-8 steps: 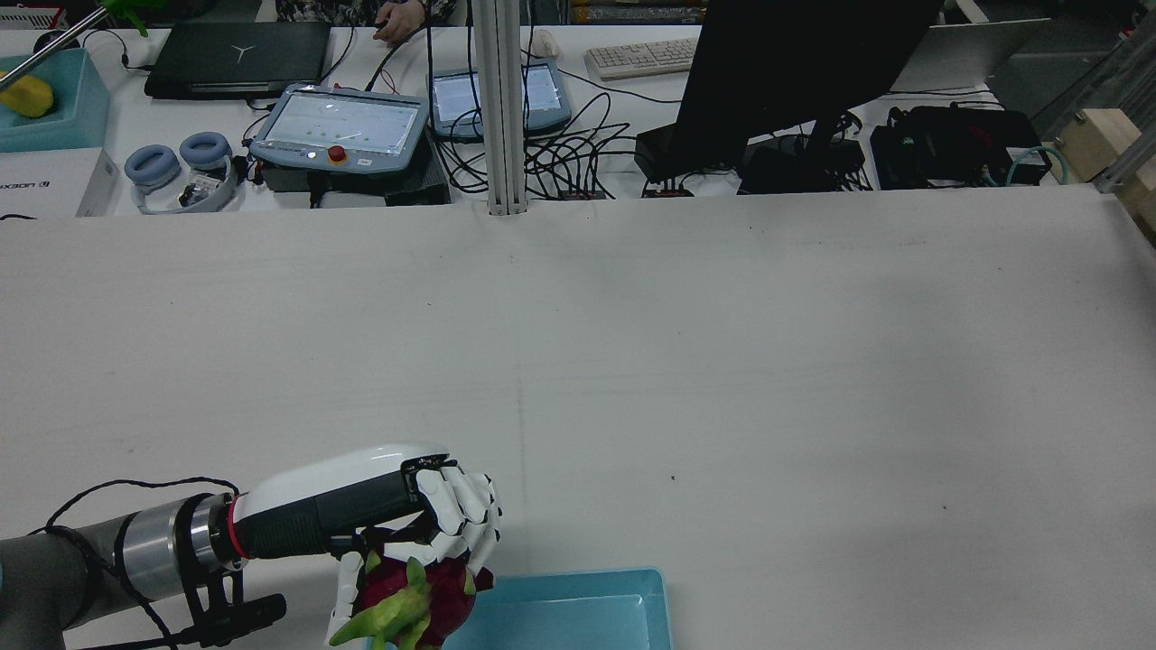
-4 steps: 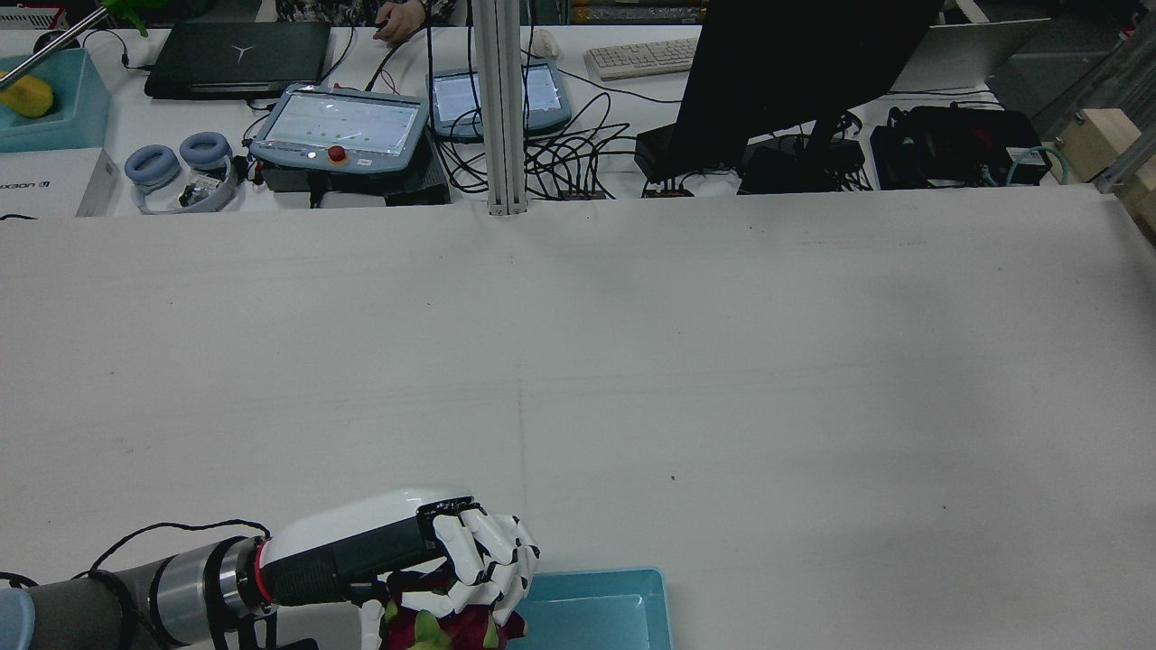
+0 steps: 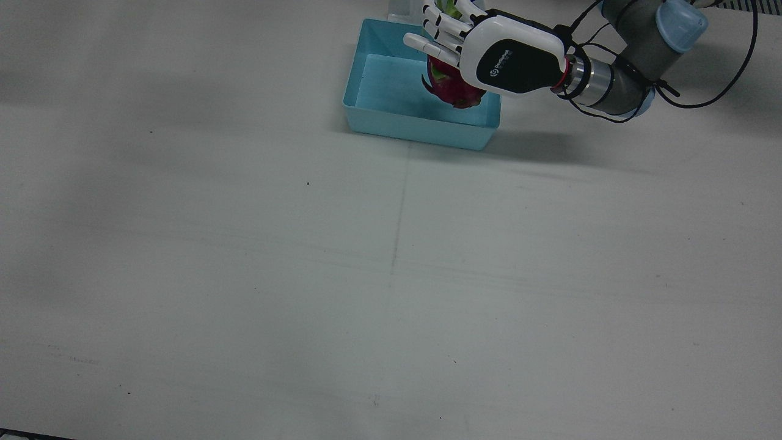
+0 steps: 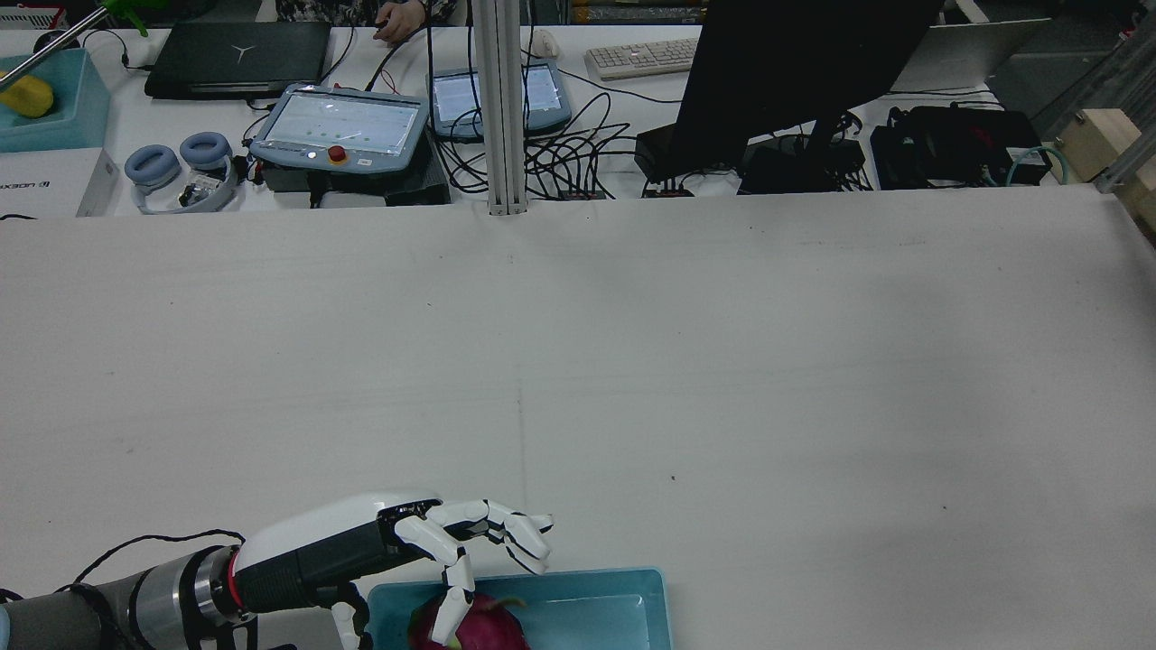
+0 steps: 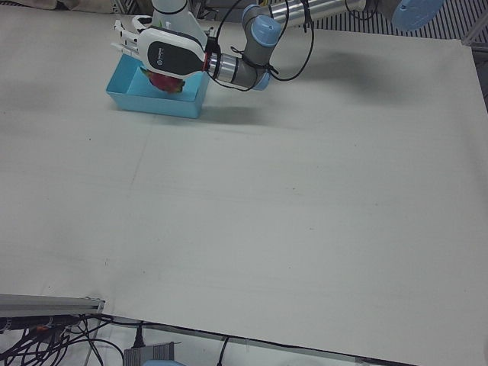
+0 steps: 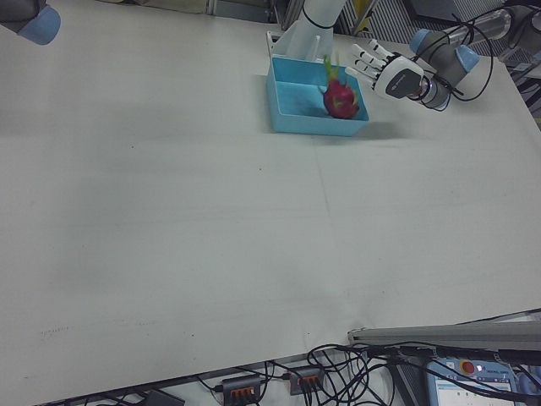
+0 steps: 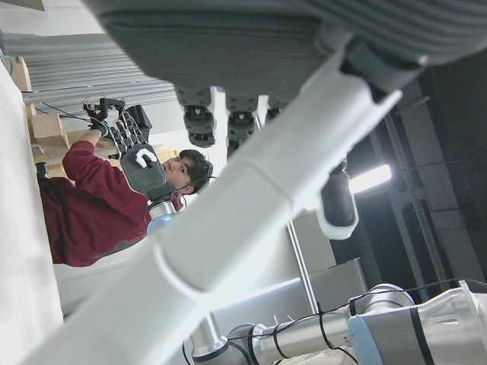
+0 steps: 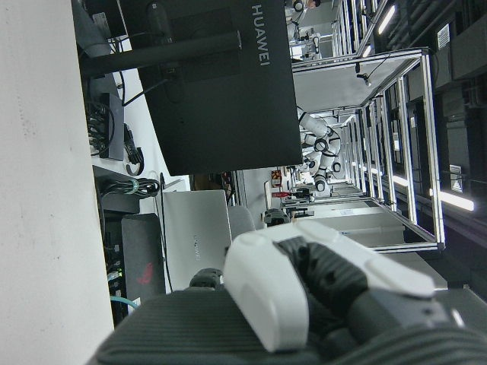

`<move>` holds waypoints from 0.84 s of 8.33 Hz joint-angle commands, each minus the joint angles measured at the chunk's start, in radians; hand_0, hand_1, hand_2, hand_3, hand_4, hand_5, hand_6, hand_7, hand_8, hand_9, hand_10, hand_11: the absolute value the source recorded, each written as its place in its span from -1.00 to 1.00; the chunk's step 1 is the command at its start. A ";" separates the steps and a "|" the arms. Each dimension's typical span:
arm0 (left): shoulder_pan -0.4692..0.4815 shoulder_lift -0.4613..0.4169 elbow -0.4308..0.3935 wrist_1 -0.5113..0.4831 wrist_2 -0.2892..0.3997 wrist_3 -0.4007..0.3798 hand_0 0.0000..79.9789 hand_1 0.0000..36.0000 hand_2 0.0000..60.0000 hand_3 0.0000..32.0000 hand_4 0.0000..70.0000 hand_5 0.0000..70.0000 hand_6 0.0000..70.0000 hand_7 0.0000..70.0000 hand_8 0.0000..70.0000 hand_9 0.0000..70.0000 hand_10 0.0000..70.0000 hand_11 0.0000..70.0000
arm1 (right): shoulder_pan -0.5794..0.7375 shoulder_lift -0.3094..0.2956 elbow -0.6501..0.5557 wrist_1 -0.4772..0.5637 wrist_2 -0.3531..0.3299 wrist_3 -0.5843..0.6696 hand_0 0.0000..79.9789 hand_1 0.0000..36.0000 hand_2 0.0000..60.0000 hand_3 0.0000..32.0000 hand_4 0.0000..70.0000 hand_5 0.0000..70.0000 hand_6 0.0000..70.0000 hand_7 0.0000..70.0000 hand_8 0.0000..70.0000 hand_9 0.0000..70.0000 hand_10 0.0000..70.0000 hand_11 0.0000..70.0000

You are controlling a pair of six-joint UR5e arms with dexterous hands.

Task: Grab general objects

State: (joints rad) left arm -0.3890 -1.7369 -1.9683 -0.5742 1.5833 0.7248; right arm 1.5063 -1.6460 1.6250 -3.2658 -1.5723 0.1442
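Observation:
A pink dragon fruit (image 3: 455, 90) with green scales lies in the light blue bin (image 3: 421, 129) at the robot's edge of the table. My left hand (image 3: 482, 46) hovers just above it, fingers spread and holding nothing. The rear view shows the same hand (image 4: 452, 534) over the bin (image 4: 623, 580) with the fruit (image 4: 474, 625) below its fingertips. In the right-front view the fruit (image 6: 341, 100) is blurred inside the bin (image 6: 313, 125). My right hand shows only as a close white part (image 8: 266, 293) in its own view; its pose is unclear.
The white table (image 3: 391, 275) stretches wide in front of the bin. Beyond its far edge stand teach pendants (image 4: 339, 126), a black monitor (image 4: 795, 81) and cables. A right arm joint (image 6: 34, 21) shows at the right-front view's top left.
My left hand moved over the bin, then opened its fingers. The dragon fruit left the hand and now lies in the bin.

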 commanded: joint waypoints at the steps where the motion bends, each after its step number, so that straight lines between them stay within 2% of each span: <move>1: -0.007 0.037 -0.007 -0.017 -0.029 -0.001 1.00 1.00 1.00 -0.86 -0.83 -0.48 -1.00 -0.10 -1.00 -0.86 -1.00 -1.00 | 0.000 0.000 0.000 0.000 0.000 0.000 -1.00 -1.00 -1.00 -1.00 -1.00 -1.00 -1.00 -1.00 -1.00 -1.00 -1.00 -1.00; 2: -0.022 0.060 -0.021 0.038 -0.029 -0.002 1.00 1.00 1.00 -0.94 -0.87 -0.05 -1.00 0.09 -1.00 -0.82 -1.00 -1.00 | 0.000 0.000 0.000 0.000 0.000 0.000 -1.00 -1.00 -1.00 -1.00 -1.00 -1.00 -1.00 -1.00 -1.00 -1.00 -1.00 -1.00; 3: -0.092 0.065 -0.018 0.156 -0.029 -0.001 1.00 1.00 1.00 -1.00 -0.94 1.00 -1.00 0.23 -1.00 -0.79 -1.00 -1.00 | 0.000 0.000 0.000 0.000 0.000 0.000 -1.00 -1.00 -1.00 -1.00 -1.00 -1.00 -1.00 -1.00 -1.00 -1.00 -1.00 -1.00; 4: -0.187 0.065 -0.008 0.265 -0.028 -0.001 1.00 1.00 1.00 -1.00 -1.00 1.00 -1.00 0.34 -1.00 -0.77 -1.00 -1.00 | 0.000 0.000 0.000 0.000 0.000 0.000 -1.00 -1.00 -1.00 -1.00 -1.00 -1.00 -1.00 -1.00 -1.00 -1.00 -1.00 -1.00; 5: -0.277 0.066 0.015 0.299 -0.028 -0.010 1.00 1.00 1.00 -1.00 -1.00 1.00 -1.00 0.47 -1.00 -0.75 -1.00 -1.00 | 0.000 0.000 0.000 0.000 0.000 0.000 -1.00 -1.00 -1.00 -1.00 -1.00 -1.00 -1.00 -1.00 -1.00 -1.00 -1.00 -1.00; 6: -0.339 0.065 0.044 0.327 -0.028 -0.013 1.00 1.00 1.00 -1.00 -0.99 1.00 -0.89 0.62 -1.00 -0.72 -1.00 -1.00 | 0.000 0.000 0.000 0.000 0.000 0.000 -1.00 -1.00 -1.00 -1.00 -1.00 -1.00 -1.00 -1.00 -1.00 -1.00 -1.00 -1.00; 7: -0.406 0.065 0.080 0.339 -0.028 -0.013 1.00 1.00 1.00 -1.00 -0.90 1.00 -0.80 0.72 -0.99 -0.70 -1.00 -1.00 | 0.000 0.000 0.000 0.000 0.000 0.000 -1.00 -1.00 -1.00 -1.00 -1.00 -1.00 -1.00 -1.00 -1.00 -1.00 -1.00 -1.00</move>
State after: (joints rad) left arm -0.6527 -1.6723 -1.9486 -0.2909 1.5553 0.7161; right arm 1.5064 -1.6460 1.6245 -3.2658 -1.5723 0.1442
